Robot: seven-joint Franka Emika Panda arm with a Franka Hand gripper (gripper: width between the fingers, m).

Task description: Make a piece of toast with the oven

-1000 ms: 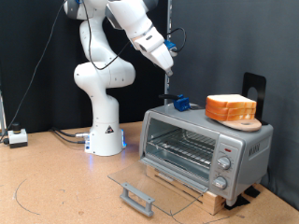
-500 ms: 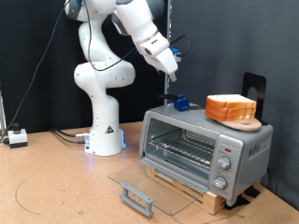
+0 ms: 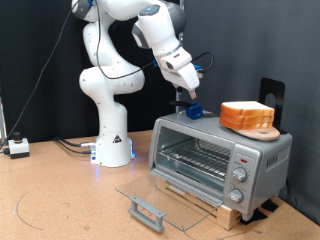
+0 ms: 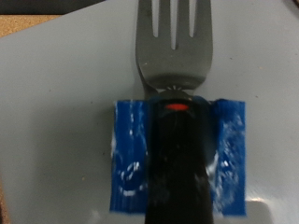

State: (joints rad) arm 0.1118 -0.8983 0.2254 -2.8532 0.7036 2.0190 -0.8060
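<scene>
With the oven (image 3: 220, 155) door down, the gripper (image 3: 186, 93) hovers above its roof — over a blue-taped fork (image 4: 174, 112); finger spread unreadable, nothing visibly held — fork pickup seems underway, needing a straight descent.

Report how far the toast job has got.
Done: the oven door lies open. In hand: the gripper hangs just above a fork with blue tape, on the oven top. Left: the bread sits on top and the rack is bare.
</scene>
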